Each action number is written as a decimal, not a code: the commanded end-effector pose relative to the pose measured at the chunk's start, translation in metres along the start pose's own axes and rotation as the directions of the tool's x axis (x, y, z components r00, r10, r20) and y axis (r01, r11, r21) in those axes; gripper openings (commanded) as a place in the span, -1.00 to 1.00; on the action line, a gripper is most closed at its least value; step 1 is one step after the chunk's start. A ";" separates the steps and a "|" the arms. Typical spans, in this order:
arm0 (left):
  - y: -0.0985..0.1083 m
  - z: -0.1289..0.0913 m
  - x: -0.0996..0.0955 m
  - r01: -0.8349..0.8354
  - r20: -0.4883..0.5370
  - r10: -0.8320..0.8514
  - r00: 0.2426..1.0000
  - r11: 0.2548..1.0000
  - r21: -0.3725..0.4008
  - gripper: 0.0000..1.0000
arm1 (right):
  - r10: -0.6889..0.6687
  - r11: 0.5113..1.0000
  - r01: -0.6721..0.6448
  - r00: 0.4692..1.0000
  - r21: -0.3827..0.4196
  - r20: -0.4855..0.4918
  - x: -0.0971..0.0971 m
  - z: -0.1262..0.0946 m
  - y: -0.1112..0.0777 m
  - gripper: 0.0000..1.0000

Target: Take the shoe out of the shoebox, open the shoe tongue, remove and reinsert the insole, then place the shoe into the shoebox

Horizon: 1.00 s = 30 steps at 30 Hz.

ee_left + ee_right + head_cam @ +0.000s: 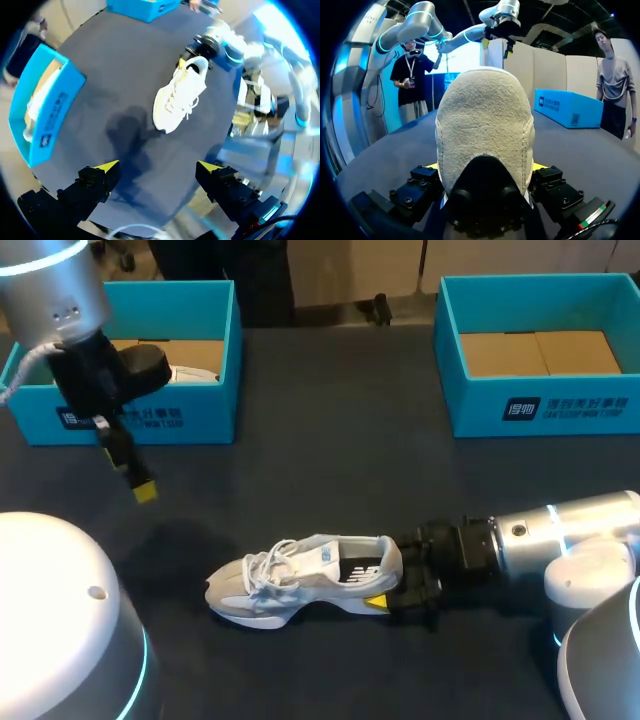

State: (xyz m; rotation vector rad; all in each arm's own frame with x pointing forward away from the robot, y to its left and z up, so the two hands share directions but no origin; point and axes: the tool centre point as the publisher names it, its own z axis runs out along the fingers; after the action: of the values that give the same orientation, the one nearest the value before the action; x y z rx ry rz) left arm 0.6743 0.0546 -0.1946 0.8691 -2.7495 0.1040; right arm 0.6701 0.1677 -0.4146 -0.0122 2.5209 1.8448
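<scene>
- Gripping the shoe [300, 580] by the heel with the right pincer [400, 592], one finger against each side and the white heel filling the gap between them.
- Resting sole-down on the dark worktop [330, 470], with the toe pointing straight away from that pincer.
- Holding the left pincer [157, 167] spread wide with nothing between its yellow tips, hanging above bare worktop, well apart from the shoe ahead of it.
- Beside the left pincer, a blue shoebox [150, 410] with a white item [195, 373] inside.
- Well apart from the right pincer, across the worktop, the other shoebox [540, 405], showing only a brown cardboard floor.
</scene>
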 end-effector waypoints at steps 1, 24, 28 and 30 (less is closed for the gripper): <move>-0.038 0.030 0.022 0.160 0.023 -0.158 0.987 0.982 -0.103 1.00 | -0.001 1.000 0.001 1.000 0.003 0.002 0.001 0.000 0.001 -1.00; -0.095 0.052 0.066 0.485 0.038 -0.487 0.872 0.853 -0.196 1.00 | -0.001 1.000 0.001 1.000 0.003 0.002 0.001 0.000 0.001 -1.00; -0.108 0.062 0.087 0.604 0.072 -0.601 0.796 0.782 -0.151 1.00 | -0.001 1.000 0.001 1.000 0.003 0.002 0.001 0.000 0.001 -1.00; -0.114 0.067 0.096 0.652 0.102 -0.644 0.758 0.749 -0.114 1.00 | -0.001 1.000 0.001 1.000 0.003 0.002 0.001 0.000 0.001 -1.00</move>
State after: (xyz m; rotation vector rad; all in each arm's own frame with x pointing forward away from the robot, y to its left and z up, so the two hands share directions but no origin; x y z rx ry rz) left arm 0.6546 -0.0810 -0.2298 1.5995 -2.3186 -0.2129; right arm 0.6702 0.1679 -0.4146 -0.0126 2.5213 1.8450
